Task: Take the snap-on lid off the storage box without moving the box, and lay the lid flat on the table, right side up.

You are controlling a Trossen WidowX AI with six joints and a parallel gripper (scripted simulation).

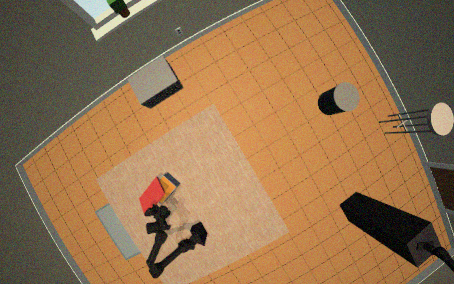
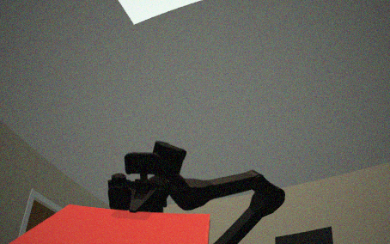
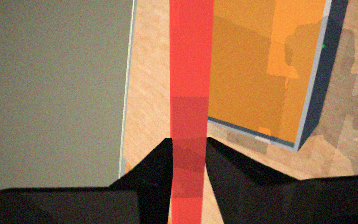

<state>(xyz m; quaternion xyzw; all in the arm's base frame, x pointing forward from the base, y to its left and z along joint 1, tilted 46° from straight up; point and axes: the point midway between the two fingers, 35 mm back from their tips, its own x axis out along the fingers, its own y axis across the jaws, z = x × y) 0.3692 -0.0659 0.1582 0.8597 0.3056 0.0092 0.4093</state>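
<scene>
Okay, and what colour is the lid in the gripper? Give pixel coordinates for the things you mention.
The lid [image 1: 152, 193] [image 2: 120, 228] [image 3: 190, 55] is red, clearest in the exterior view.

Red lid cut off, storage box cropped

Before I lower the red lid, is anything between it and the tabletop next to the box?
Partly: in the top view the lid, held in the gripper, overlaps the open box. Straight down, it could catch the rim there; nothing else visible stands between.
</scene>
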